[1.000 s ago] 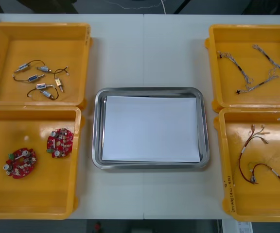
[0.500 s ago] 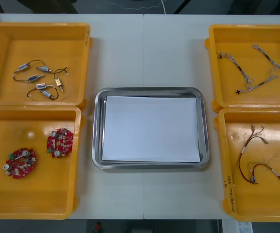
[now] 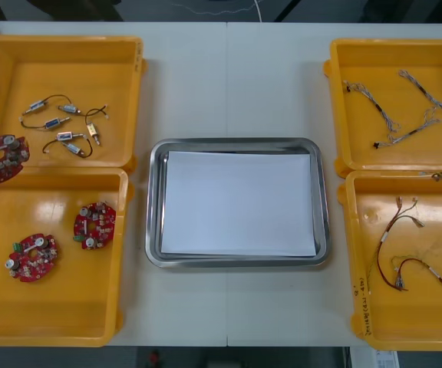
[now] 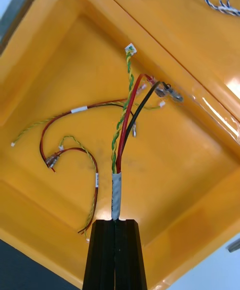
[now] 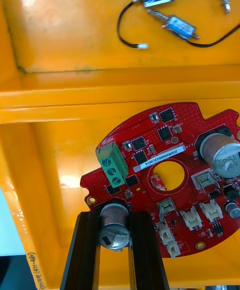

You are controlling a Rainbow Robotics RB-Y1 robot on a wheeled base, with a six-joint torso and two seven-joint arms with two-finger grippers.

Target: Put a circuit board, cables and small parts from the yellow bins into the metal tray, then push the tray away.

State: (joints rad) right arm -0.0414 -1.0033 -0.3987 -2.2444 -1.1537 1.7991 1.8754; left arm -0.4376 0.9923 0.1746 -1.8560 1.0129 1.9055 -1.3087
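The left gripper (image 5: pixel 114 220) clamps a red circuit board (image 5: pixel 190 119) by its capacitor. The right gripper (image 4: pixel 116 222) pinches a red and yellow cable (image 4: pixel 125 119) by its taped end. Both loads look bound for the metal tray (image 3: pixel 153 207).

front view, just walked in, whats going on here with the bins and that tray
Both arms are mid-pick. The left gripper is shut on a red circuit board, pinching a round part on it, over the wall between the two left yellow bins. The right gripper is shut on a cable of red, black and yellow-green wires over the near right bin. The metal tray, white inside, has nothing loaded yet.
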